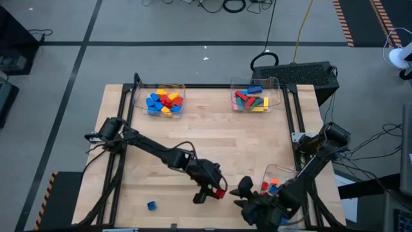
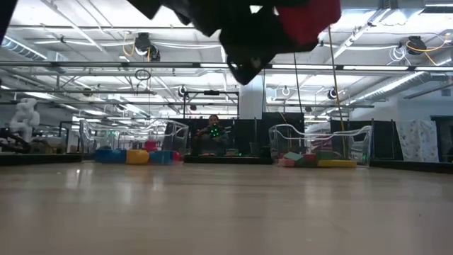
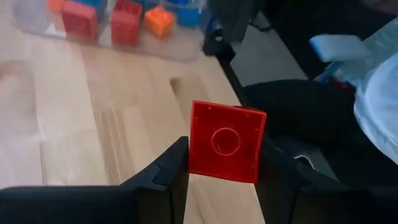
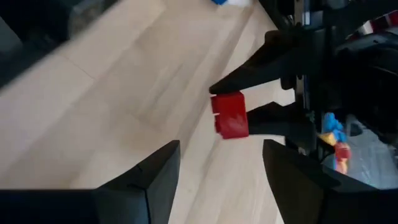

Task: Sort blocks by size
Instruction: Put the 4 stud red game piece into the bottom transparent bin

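Note:
My left gripper [image 1: 214, 191] hangs over the near middle of the table, shut on a square red block [image 3: 227, 142]; the low view shows the block [image 2: 308, 17] high above the wood. Just to its right, my right gripper [image 4: 217, 171] stands open with nothing between its fingers and faces the red block [image 4: 230, 116]. A small blue block [image 1: 151, 205] lies alone on the table at the near left. My left gripper pinches the red block by two opposite sides [image 3: 194, 149] between its two fingers [image 3: 171, 171]. The fingers slant downward toward the table's right edge. The block is lifted clear of the table, and its hollow underside [image 3: 225, 140] faces the wrist camera.
Two clear trays stand at the far edge, one with blue, yellow and red blocks [image 1: 164, 101], one with longer red, green, yellow and blue blocks [image 1: 252, 100]. A third clear tray [image 1: 277, 183] with red, orange and blue blocks sits at the near right, beside my right arm.

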Motion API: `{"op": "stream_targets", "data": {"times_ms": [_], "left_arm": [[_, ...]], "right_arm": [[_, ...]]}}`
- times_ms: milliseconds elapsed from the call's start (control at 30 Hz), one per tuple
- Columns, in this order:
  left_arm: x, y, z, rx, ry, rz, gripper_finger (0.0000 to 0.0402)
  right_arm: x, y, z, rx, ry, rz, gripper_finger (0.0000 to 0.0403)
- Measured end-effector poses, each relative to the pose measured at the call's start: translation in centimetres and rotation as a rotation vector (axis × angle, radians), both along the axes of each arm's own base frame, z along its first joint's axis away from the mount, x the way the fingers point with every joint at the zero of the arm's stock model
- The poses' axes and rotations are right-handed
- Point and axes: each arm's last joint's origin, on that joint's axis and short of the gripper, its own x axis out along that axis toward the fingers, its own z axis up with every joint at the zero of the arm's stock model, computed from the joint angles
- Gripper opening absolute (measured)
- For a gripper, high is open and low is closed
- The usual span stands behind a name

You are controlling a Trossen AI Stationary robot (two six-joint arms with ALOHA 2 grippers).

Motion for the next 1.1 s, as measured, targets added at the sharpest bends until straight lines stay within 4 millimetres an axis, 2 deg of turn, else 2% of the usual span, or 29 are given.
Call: {"op": "stream_targets", "data": {"times_ms": [333, 667, 800, 933, 1033, 1100], "left_arm": [[0.6, 1.1, 0.4, -0.009, -0.059, 0.0, 0.0139], [0.9, 1.0, 0.8, -0.032, -0.104, -0.013, 0.0139], [0.9, 1.2, 1.0, -0.037, -0.112, -0.012, 0.0139], [1.0, 1.1, 1.2, -0.051, -0.131, -0.007, 0.014], [1.1, 1.1, 1.3, -0.058, -0.135, -0.012, 0.0161], [1.1, 1.1, 1.3, -0.053, -0.141, -0.006, 0.0184]], "right_arm": [[3.3, -2.9, 0.0, 0.003, 0.063, 0.034, 0.0212], [4.2, -3.4, 0.1, 0.011, 0.085, 0.102, 0.0204], [4.3, -3.3, 0.2, 0.018, 0.069, 0.103, 0.0169], [4.3, -3.3, 0.2, 0.018, 0.066, 0.099, 0.0112], [4.2, -3.3, 0.2, 0.024, 0.065, 0.094, 0.0071], [4.3, -3.3, 0.3, 0.063, 0.06, 0.064, 0.007]]}}
